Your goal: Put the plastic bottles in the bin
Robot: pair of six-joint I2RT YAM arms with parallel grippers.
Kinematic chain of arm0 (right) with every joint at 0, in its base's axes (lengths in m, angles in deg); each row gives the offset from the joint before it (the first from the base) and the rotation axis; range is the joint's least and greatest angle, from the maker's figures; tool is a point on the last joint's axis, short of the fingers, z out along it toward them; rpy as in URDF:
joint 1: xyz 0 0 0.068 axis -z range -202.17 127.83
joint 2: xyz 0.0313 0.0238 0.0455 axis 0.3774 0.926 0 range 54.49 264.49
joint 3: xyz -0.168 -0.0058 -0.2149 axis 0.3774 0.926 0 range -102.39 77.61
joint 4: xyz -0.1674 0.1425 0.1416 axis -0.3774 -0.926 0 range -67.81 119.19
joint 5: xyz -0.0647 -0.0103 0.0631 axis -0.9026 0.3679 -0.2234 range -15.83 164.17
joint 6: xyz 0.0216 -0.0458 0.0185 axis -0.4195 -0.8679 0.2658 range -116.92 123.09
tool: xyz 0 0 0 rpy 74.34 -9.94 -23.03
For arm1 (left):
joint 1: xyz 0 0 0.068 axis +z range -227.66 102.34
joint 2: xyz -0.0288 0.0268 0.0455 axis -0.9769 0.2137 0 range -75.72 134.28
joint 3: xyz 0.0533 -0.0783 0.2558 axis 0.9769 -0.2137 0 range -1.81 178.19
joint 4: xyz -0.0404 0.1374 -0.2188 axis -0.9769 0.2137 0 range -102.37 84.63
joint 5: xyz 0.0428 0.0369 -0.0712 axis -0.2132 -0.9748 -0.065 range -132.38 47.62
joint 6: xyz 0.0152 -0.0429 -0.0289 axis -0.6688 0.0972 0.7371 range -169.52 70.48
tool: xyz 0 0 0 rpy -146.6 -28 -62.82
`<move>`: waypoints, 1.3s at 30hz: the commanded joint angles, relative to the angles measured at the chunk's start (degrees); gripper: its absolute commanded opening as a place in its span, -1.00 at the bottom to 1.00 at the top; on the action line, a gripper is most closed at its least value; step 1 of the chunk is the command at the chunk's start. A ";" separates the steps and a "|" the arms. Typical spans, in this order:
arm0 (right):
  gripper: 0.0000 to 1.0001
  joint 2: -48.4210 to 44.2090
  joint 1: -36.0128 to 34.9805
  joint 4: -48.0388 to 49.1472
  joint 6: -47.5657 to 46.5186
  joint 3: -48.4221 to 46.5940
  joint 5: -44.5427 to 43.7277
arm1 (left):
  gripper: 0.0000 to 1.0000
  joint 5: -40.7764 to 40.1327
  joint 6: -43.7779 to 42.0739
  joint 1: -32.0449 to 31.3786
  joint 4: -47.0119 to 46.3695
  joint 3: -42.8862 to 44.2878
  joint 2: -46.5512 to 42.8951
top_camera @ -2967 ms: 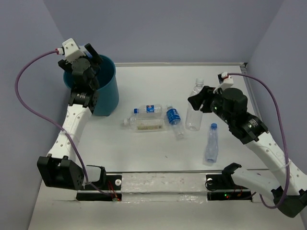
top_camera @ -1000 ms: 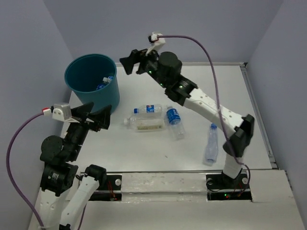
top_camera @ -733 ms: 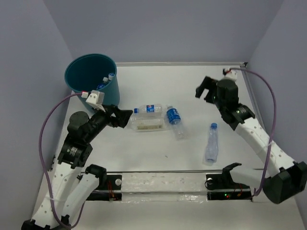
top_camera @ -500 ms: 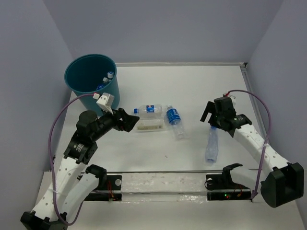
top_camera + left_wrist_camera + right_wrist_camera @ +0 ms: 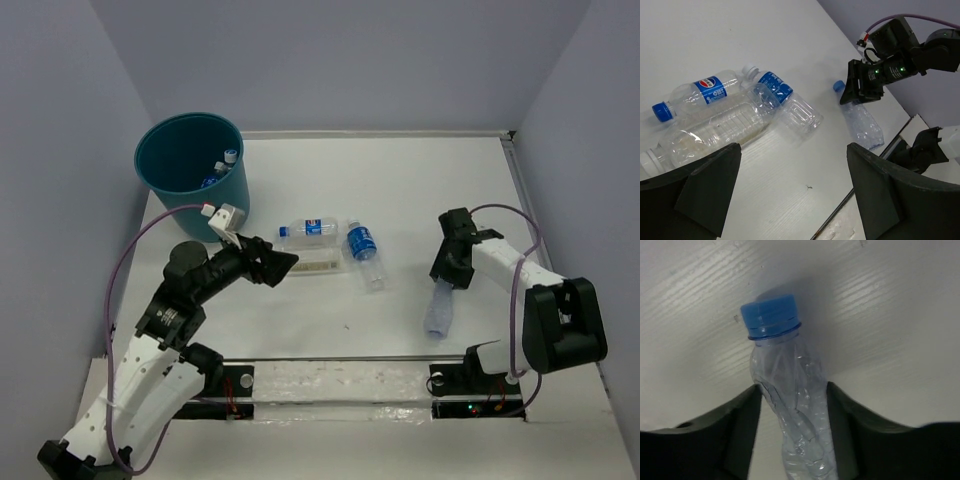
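Note:
The teal bin (image 5: pixel 228 205) stands at the far left with bottles (image 5: pixel 222 163) inside. Three bottles lie mid-table: a Pepsi-labelled one (image 5: pixel 310 227) (image 5: pixel 705 92), a larger cream-labelled one (image 5: pixel 312 263) (image 5: pixel 710 132) and a blue-labelled one (image 5: pixel 363 250) (image 5: pixel 785 102). My left gripper (image 5: pixel 282 266) (image 5: pixel 793 146) is open and empty, held high beside the cream-labelled bottle's left end. My right gripper (image 5: pixel 447 276) (image 5: pixel 792 400) is shut on the neck end of a crumpled unlabelled blue-capped bottle (image 5: pixel 438 308) (image 5: pixel 790 385) (image 5: pixel 862 120), which lies on the table.
White table (image 5: pixel 330 330) with grey walls on three sides. A black rail (image 5: pixel 330 360) runs along the near edge by the arm bases. The right arm (image 5: pixel 875 75) shows in the left wrist view.
My right arm swung back from the bin and came down onto the unlabelled bottle at the right. My left arm reached in towards the mid-table bottles.

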 commanded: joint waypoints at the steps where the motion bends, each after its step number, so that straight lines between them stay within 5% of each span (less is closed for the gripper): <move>1: -0.20 2.40 -0.02 2.29 1.01 0.02 0.15 | 0.92 0.83 -1.13 -0.24 -1.50 0.42 -1.59; 6: -0.83 -7.43 -0.02 -3.23 -3.11 -8.20 -6.35 | 0.92 1.80 -1.39 -0.15 -2.90 0.33 -8.35; 13: -0.89 -12.29 -13.00 -0.11 -4.44 -30.89 -5.23 | 0.96 -6.27 -1.74 1.34 -2.73 1.38 -18.90; 17: -0.87 1.54 -28.81 19.22 -8.47 -47.90 -1.45 | 0.96 -24.70 -0.87 2.92 3.47 3.49 -21.46; 20: -0.85 16.12 -33.58 30.10 -13.04 -62.92 4.40 | 0.98 -38.93 1.85 4.24 9.12 5.87 -23.29; 28: -0.83 54.49 -37.99 44.55 -14.37 -109.90 14.97 | 0.98 -51.90 6.78 4.77 12.21 4.99 -30.86; 32: -0.88 58.47 -39.74 62.96 -12.27 -106.35 11.24 | 0.98 -51.82 7.84 4.86 12.13 4.64 -29.81; 39: -0.88 61.64 -41.59 68.38 -7.26 -106.86 5.94 | 0.98 -49.88 7.57 4.42 11.16 4.29 -29.46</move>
